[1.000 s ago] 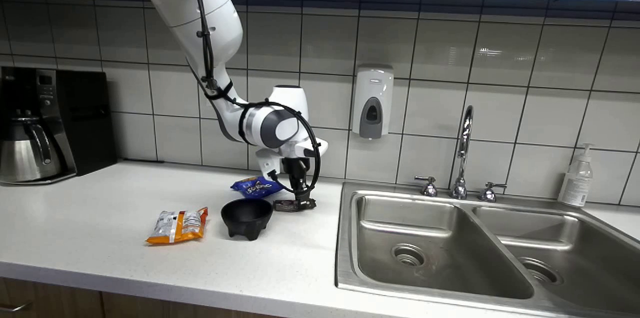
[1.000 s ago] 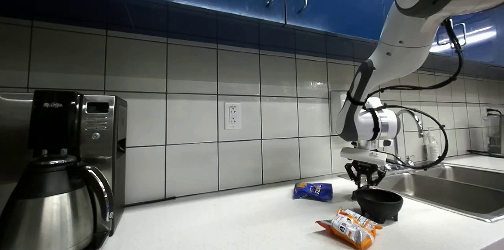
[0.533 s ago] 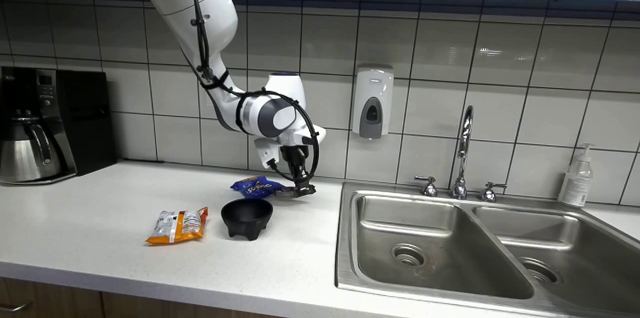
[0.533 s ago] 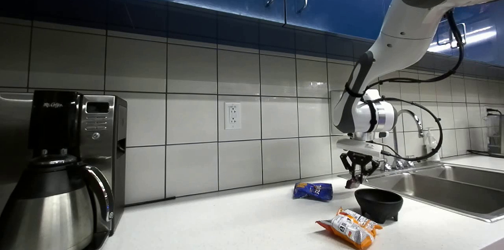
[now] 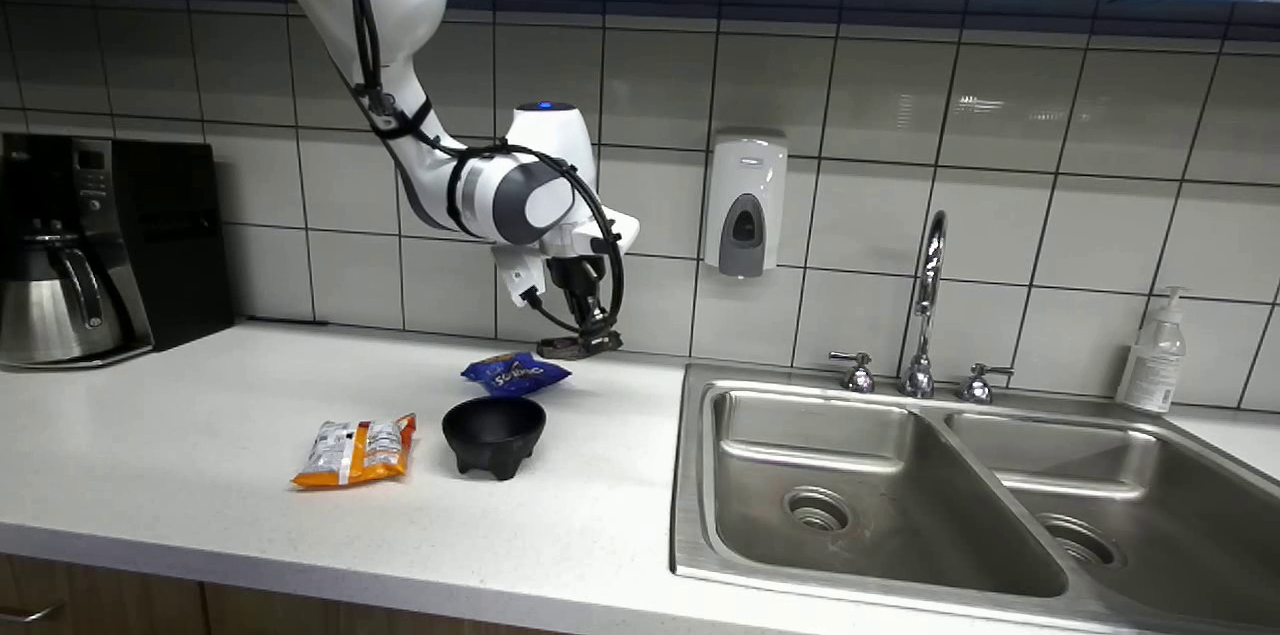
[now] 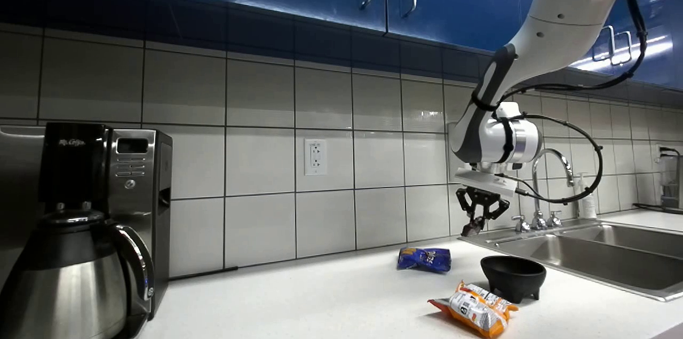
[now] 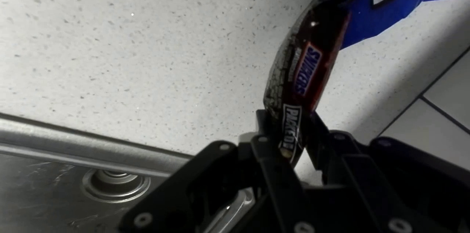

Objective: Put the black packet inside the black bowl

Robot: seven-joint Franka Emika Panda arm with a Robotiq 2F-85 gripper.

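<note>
The black packet, a dark Snickers packet [image 7: 306, 68], is gripped at one end between the fingers of my gripper [image 7: 290, 130] in the wrist view. The rest of it sticks out from the jaws. In an exterior view the packet [image 5: 560, 348] and the gripper [image 5: 600, 341] are in the air, behind the bowl. In an exterior view the gripper [image 6: 476, 223] holds the packet [image 6: 470, 229] above the counter, higher than the rim of the bowl and towards the wall. The black bowl [image 5: 494, 437] stands upright on short feet; it also shows in an exterior view [image 6: 513, 278]. It is out of the wrist view.
A blue packet [image 5: 515, 374] lies behind the bowl, near the wall. An orange packet [image 5: 357, 453] lies beside the bowl on the counter [image 5: 250, 525]. A steel sink [image 5: 690, 475] with a faucet [image 5: 928, 305] is on the bowl's opposite side. A coffee maker [image 6: 141, 179] stands farther off.
My gripper has lifted the black packet from the counter beside the bowl and moved mostly straight up. The bowl and the blue and orange packets have not moved.
</note>
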